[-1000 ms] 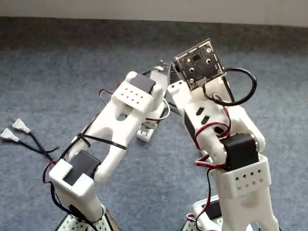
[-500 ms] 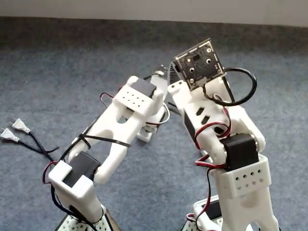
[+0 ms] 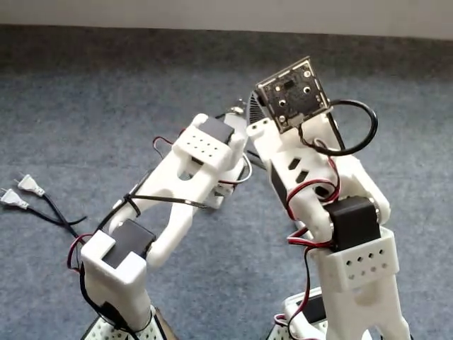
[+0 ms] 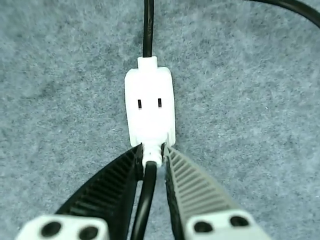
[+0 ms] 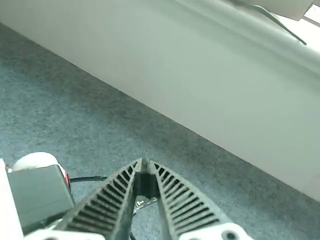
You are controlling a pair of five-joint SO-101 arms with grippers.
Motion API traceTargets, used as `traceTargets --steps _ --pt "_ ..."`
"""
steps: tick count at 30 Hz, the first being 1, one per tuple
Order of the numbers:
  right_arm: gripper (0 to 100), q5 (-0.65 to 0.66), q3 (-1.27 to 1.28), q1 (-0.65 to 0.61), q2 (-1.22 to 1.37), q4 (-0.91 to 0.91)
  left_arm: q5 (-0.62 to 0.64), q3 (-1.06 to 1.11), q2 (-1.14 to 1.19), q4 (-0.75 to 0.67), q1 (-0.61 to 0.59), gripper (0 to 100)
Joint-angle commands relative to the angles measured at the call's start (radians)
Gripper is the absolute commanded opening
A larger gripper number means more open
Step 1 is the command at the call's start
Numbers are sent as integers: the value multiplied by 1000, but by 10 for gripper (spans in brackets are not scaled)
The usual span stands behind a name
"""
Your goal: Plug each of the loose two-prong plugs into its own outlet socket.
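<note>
From above, we see the left arm (image 3: 177,191) stretched low over the grey carpet (image 3: 106,92) toward the middle of the scene. Its wrist end sits just beside the right arm (image 3: 318,191), which stands taller and carries a dark camera board (image 3: 292,92) at its top. At the picture's left edge, well apart from both arms, lie the farther plug (image 3: 28,185) and the nearer plug (image 3: 13,198). They lie side by side with prongs pointing away from the arms, and their black cords (image 3: 60,216) trail toward the left arm's base.

At the left wrist, we find the left gripper (image 4: 151,154) clamped on a small white plug (image 4: 151,159), whose cord (image 4: 144,200) runs back between the ribbed fingers. The plug's front touches the near end of the white outlet socket (image 4: 150,107), which lies flat on the carpet with two narrow slots on its upper face. A socket cord (image 4: 148,25) leaves its far end. We cannot tell how far the prongs are seated (the joint is hidden between the fingertips).

At the right wrist, we see the right gripper (image 5: 145,170) with its fingers pressed together at the tips. It hangs above the carpet and faces the pale wall base (image 5: 225,90), with a dark motor block (image 5: 35,195) of the other arm beside it.
</note>
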Motion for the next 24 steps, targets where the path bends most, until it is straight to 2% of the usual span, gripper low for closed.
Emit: traceTargets --steps 1,3,8,16,21,24 --pt "7 2 -50 10 -1 -7 -3 -18 21 -11 8 8" --pt "7 2 -50 10 -1 -7 -3 -24 -5 6 8 30" --pt "7 2 -50 10 -1 -7 -2 -15 -116 26 8 163" --pt "7 2 -50 10 -1 -7 5 -19 -200 60 8 173" --pt "7 2 -50 8 -1 -7 5 -15 -199 52 -1 236" --pt "7 2 -50 8 -1 -7 6 -15 -197 51 -25 241"
